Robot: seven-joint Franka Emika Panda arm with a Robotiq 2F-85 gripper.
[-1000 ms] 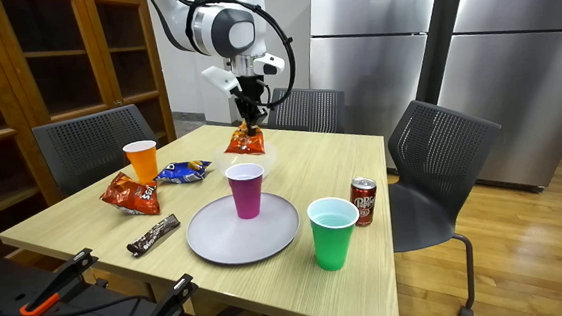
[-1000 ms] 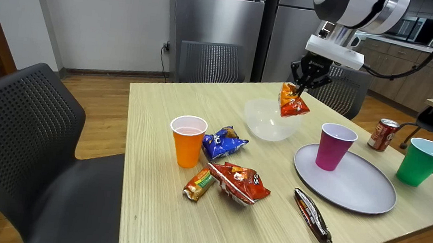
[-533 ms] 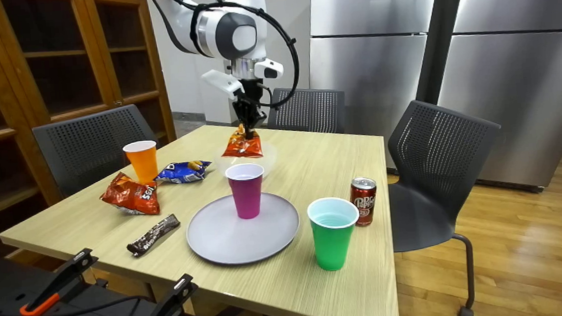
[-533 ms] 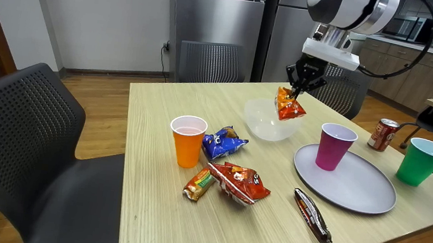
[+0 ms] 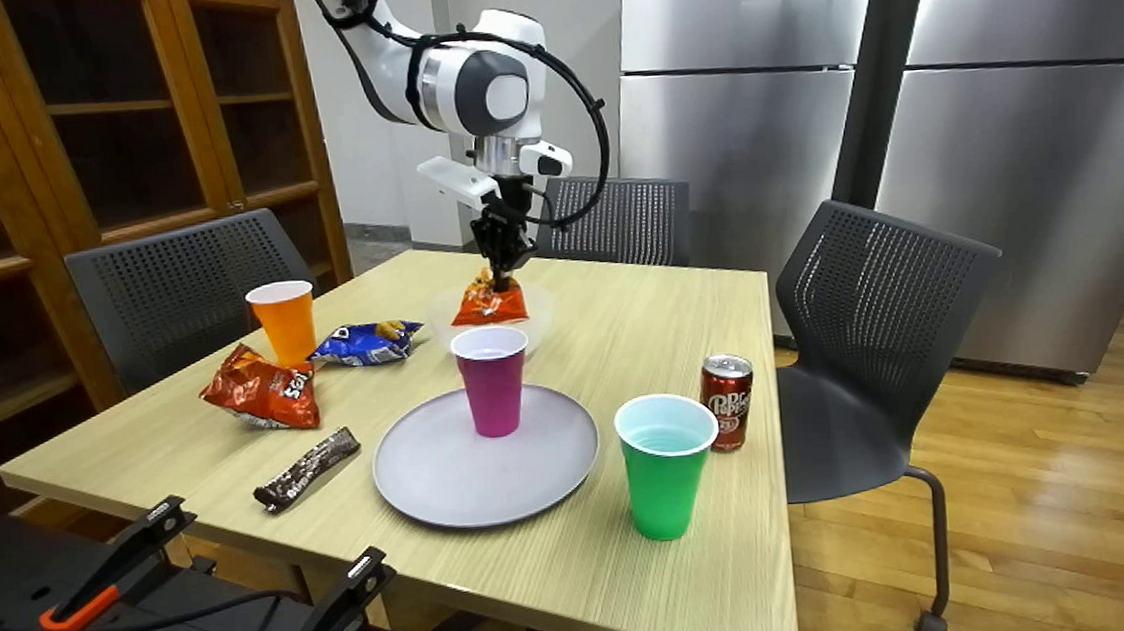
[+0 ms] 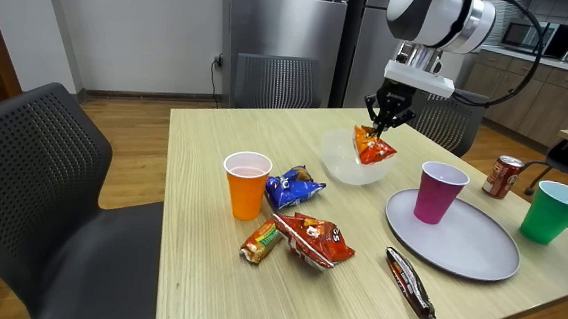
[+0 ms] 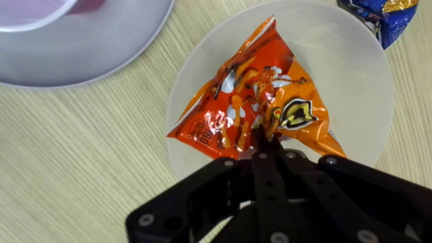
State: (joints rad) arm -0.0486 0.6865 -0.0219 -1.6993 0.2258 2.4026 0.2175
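Where the pincer (image 7: 266,140) points down, its grip: jaws together, clamped on a crumpled fold of the orange-red snack bag (image 7: 260,91).
Orange-red snack bag: hangs over the mouth of the bowl (image 6: 348,172); whether its lower edge dips below the rim cannot be told.
Bowl: translucent and round, mouth up on the wood-grain tabletop (image 5: 663,328); past the bag, the wrist view shows its pale base.
Purple cup (image 5: 494,389): upright on the grey plate (image 5: 485,487), off the plate's centre; its bottom is hidden, so its contents cannot be told.
Green cup (image 5: 666,488): upright on the tabletop near the plate; its ringed inner wall shows, contents are unclear.
Orange cup (image 6: 246,196): upright on the tabletop, with the blue snack bag (image 6: 291,188) just beside it; contents are unclear.
Soda can (image 5: 728,403): upright near the green cup, its silver top uppermost.
Red snack bag (image 6: 315,239): lies near the orange cup and, in an exterior view, hides one end of the orange-wrapped bar (image 6: 260,242).
Dark-wrapped bar (image 6: 410,282): lies flat on the tabletop between the red snack bag and the grey plate.
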